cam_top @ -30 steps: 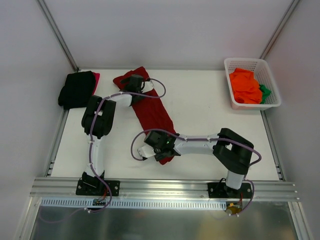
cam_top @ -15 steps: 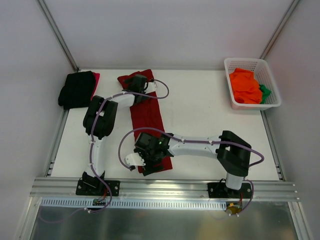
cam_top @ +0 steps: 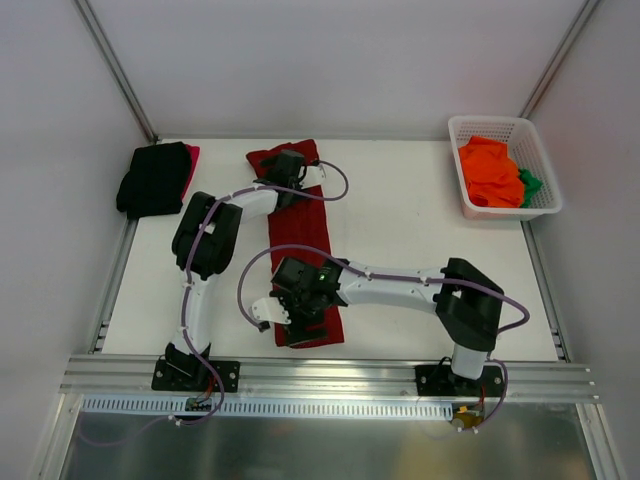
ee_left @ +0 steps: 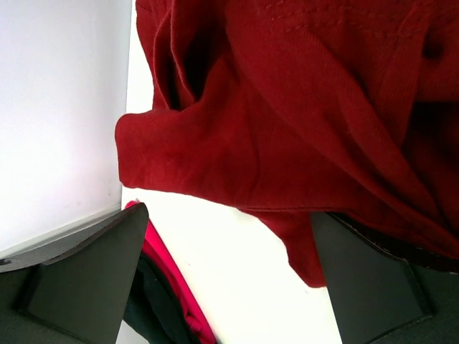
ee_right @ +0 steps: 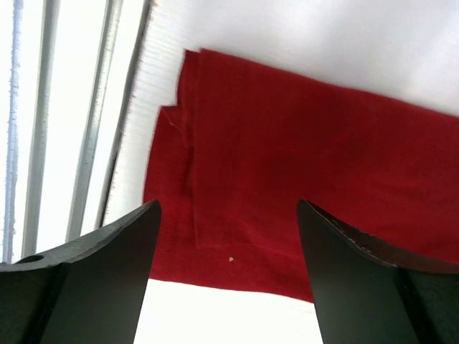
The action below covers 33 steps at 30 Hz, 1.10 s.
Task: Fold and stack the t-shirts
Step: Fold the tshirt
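The dark red shirt lies drawn out in a strip from one tool to the other, likely so each end can be taken for a fold. The left gripper is fully open and empty at the far end. The right gripper is wide open and empty over the near end. Only the right wrist view shows the flat, layered edge below its fingers. Only the left wrist view shows bunched cloth ahead and the black and bright red shirts beside its finger.

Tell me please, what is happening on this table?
A robot is folding t-shirts. The dark red t-shirt lies as a long strip. The left gripper is open at its far end, the right gripper open over its near end. A black t-shirt lies folded at back left; an orange t-shirt is in the basket.
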Each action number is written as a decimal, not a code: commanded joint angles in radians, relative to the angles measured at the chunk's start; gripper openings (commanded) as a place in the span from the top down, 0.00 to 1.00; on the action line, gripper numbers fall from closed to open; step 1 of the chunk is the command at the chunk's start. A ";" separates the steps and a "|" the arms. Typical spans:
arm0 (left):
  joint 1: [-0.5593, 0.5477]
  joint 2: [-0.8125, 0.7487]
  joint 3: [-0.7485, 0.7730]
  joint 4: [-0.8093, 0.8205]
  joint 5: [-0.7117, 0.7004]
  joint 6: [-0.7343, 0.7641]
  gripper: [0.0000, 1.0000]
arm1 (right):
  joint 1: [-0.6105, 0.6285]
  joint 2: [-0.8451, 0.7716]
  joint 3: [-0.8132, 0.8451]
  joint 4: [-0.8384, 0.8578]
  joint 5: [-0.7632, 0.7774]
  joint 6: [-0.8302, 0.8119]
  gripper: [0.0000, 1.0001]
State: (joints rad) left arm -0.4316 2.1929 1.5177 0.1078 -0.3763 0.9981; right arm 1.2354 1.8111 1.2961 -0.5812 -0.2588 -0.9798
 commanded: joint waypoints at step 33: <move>0.033 -0.541 0.001 0.018 0.198 -0.297 0.01 | -0.137 -0.199 -0.031 -0.006 0.053 0.061 0.20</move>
State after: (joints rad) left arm -0.3916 1.8034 1.5276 0.0849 -0.2340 0.7658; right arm 1.1152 1.6760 1.2514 -0.5804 -0.2359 -0.9386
